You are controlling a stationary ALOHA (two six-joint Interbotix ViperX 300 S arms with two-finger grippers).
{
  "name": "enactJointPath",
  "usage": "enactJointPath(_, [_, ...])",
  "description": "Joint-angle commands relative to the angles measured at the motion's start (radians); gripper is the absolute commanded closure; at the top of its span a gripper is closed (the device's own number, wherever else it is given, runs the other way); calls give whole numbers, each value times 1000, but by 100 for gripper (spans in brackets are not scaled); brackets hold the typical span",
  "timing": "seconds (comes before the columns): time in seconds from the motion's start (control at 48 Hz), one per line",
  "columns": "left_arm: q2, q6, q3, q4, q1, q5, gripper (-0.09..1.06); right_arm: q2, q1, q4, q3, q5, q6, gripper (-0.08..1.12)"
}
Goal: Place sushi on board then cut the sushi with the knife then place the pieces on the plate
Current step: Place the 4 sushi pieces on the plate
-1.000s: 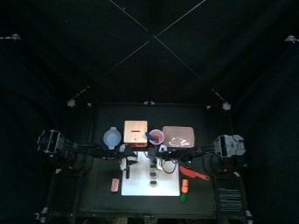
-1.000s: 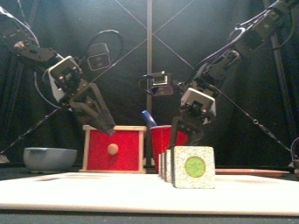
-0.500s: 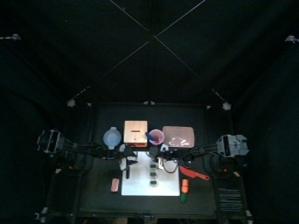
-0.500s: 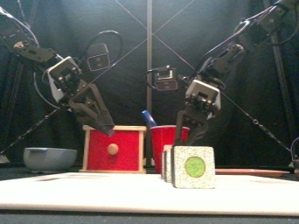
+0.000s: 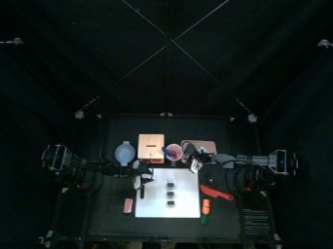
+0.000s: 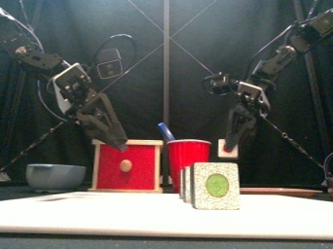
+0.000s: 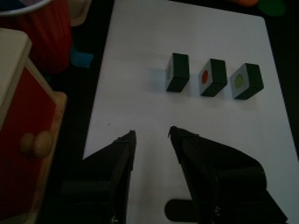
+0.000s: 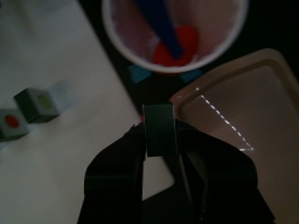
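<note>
Movement since a second ago is all on the right side. At 10 o'clock from the white cutting board (image 5: 182, 222), the blue-grey bowl (image 6: 55, 176) sits on the worktop. The left fingers (image 7: 149, 136) hang above the board where they were, moderately parted and holding nothing. Beyond them three sushi pieces (image 7: 212, 76) stand in a row on the board, each apart from its neighbour, so the cutting looks finished. The red cup (image 6: 190, 156) at 12 o'clock has the blue knife (image 6: 166, 131) standing in it. The right fingers (image 8: 158, 131), which were down at the row half a second ago, have risen and swung off toward 1 o'clock. They are now clamped on the held piece (image 8: 156, 118), gripping its two flat sides. That piece hangs near the front rim of the pink tray (image 8: 251, 96), but I cannot tell whether it is over the tray or just short of it. The task has likely moved into plating, with the first piece about to go down and three more to fetch.
</note>
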Motion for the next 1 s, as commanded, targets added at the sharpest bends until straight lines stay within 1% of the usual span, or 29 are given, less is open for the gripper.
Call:
enactJointPath(0.021, [-5, 0, -11, 2, 6, -9, 20, 40, -66, 3, -15, -21, -5, 52])
enactJointPath(0.146, [-3, 0, -11, 2, 6, -9, 20, 106, -100, -6, -25, -35, -6, 52])
enactJointPath(0.208, [-3, 0, -11, 2, 6, -9, 20, 133, -106, -11, -34, -41, -6, 49])
enactJointPath(0.396, [-3, -2, -11, 0, 9, -9, 20, 183, -107, -29, -64, -46, -5, 33])
enactJointPath(0.521, [-3, -2, -9, 0, 9, -8, 20, 173, -112, -46, -64, -34, -5, 26])
enactJointPath(0.708, [-3, -3, -11, 0, 11, -8, 20, 84, -98, -57, -66, 54, -8, 26])
enactJointPath(0.812, [-3, -3, -11, 0, 9, -8, 20, 29, -40, -52, -64, 97, -8, 26])
enactJointPath(0.875, [-3, -3, -9, 0, 11, -8, 20, 2, 25, -55, -64, 103, -11, 26])
enactJointPath(1.0, [-3, -2, -11, 0, 11, -6, 20, -11, 146, -55, -74, 84, -12, 26])
